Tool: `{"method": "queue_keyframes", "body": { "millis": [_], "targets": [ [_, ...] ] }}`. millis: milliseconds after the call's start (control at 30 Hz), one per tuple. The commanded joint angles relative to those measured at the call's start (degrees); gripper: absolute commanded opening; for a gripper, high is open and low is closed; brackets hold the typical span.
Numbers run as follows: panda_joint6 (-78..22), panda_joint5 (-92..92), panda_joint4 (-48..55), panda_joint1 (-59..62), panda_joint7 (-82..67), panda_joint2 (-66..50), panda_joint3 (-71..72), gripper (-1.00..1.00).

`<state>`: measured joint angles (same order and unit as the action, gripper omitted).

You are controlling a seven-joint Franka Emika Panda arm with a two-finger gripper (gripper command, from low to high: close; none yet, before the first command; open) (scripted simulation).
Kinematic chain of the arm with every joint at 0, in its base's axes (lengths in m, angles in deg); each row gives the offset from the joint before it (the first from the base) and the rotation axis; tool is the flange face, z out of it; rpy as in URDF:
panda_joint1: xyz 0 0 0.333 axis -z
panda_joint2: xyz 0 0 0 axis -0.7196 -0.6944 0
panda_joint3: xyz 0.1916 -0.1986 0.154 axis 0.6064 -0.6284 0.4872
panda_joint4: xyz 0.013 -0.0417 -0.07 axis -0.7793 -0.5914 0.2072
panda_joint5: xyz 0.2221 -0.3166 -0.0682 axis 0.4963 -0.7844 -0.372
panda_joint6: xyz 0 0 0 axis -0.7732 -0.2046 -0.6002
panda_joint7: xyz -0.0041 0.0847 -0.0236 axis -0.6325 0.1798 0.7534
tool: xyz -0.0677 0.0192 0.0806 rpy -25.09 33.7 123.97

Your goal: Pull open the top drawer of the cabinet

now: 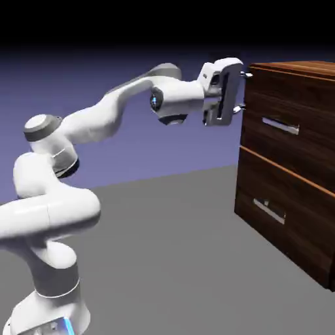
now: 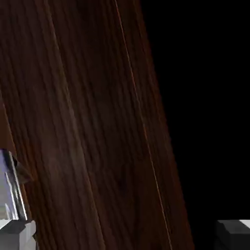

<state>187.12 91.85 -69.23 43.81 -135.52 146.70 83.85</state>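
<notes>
Gripper (image 1: 243,90) wide apart, level at the cabinet (image 1: 307,216) top corner, empty; top drawer (image 1: 288,141) handle (image 1: 281,126) sits below and beyond — drop, center, then clamp.

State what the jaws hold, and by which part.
Nothing. The white gripper is open at the dark wood-grain cabinet's corner, short of the top drawer's silver bar handle.

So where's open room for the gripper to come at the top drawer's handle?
Open: the grey table in front of both drawers, between arm and cabinet. Tight: the gripper, jaws open, sits at the cabinet's top corner, off to the exterior view's left of the top drawer handle.
</notes>
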Motion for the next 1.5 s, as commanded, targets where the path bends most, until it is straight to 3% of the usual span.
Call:
{"method": "queue_keyframes", "body": {
  "millis": [0, 133, 400, 433, 933, 1300, 1333, 1467],
  "targets": [
    [-0.51, 2.49, 0.68, 1.56, -2.49, 0.92, 1.21, 0.0],
    [-2.54, 12.45, 3.4, 7.77, -12.41, 4.57, 6.02, 0.0],
    [0.4, 13.18, 14.46, 15.94, -11.26, 4.16, 7.03, 0.0],
    [0.4, 13.18, 14.46, 15.94, -11.26, 4.16, 7.03, -1.0],
    [-5.93, 10.23, -14.6, -6.88, -14.0, 6.05, 3.9, -1.0],
    [-4.9, 3.25, -34.21, -27.74, -13.15, 9.11, -0.17, -1.0],
    [-4.9, 3.25, -34.21, -27.74, -13.15, 9.11, -0.17, 1.0],
    [-3.12, 0.3, -38.55, -33.97, -12.07, 10.25, -1.36, 1.0]
  ]
}}
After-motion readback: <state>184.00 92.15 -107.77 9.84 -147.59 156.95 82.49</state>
